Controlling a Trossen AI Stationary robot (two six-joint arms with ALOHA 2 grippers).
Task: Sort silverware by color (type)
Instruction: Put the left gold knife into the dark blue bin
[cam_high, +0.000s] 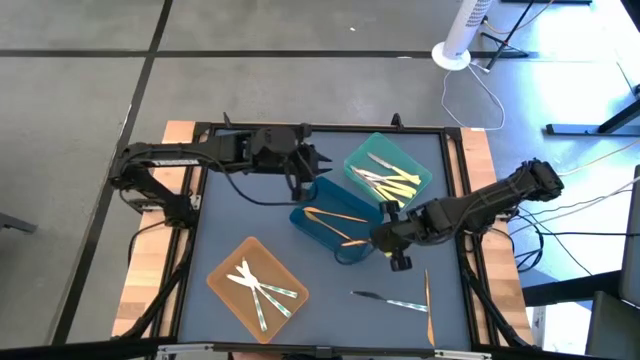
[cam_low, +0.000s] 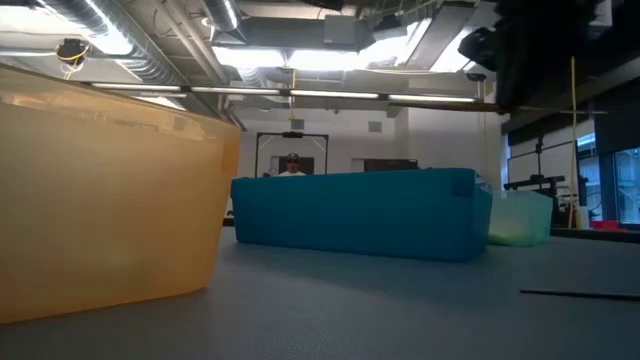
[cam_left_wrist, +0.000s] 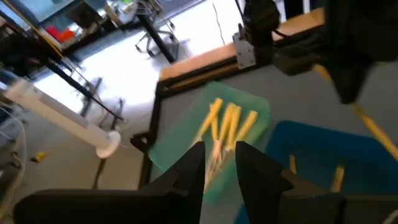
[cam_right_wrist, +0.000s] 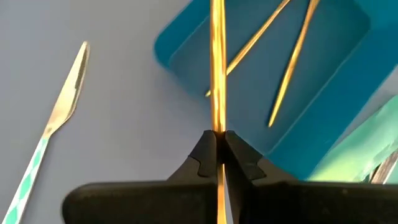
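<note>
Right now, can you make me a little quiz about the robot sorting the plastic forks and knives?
1. True or false: the right gripper is shut on a thin orange plastic utensil.
2. Which rectangular tray holds the yellow plastic cutlery: A the teal tray, B the blue tray, C the orange tray?
3. Fill in: the green-and-white-handled silvery knife lies on the ____.

Key: 1 true. 2 A. 3 table, outside every tray.
</note>
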